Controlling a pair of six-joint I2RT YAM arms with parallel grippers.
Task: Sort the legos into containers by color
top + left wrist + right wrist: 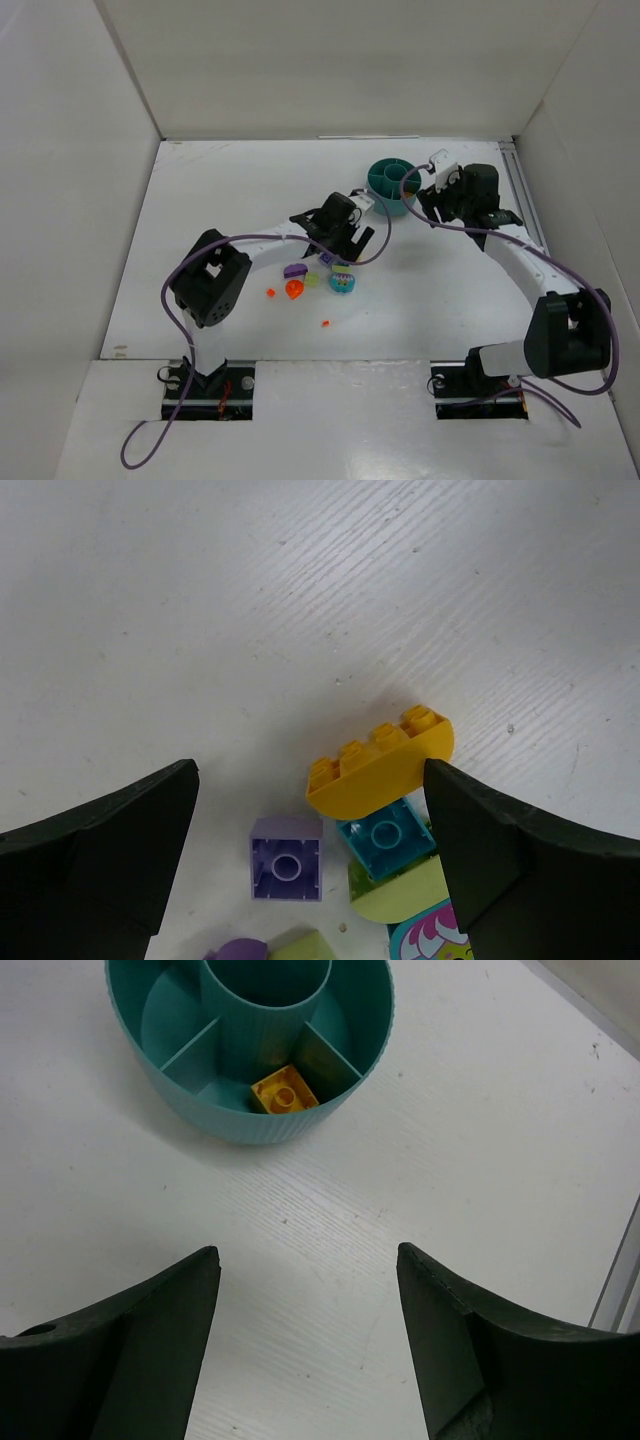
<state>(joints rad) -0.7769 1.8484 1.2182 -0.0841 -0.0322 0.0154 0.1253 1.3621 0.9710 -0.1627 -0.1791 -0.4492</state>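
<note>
The round teal tub (392,186) stands at the back right; in the right wrist view its rim (250,1125) is just ahead and a yellow brick (284,1091) lies in one wedge. My right gripper (307,1250) is open and empty, close beside the tub (430,203). My left gripper (310,770) is open over a cluster of bricks (343,243). Between its fingers lie a yellow arched brick (380,765), a purple square brick (286,857), a teal brick (387,837) and a light green piece (400,892).
Nearer the arms lie a purple piece (295,270), an orange-red piece (294,289), a teal printed piece (343,283) and two tiny orange bits (270,292) (325,323). White walls enclose the table on the left, back and right.
</note>
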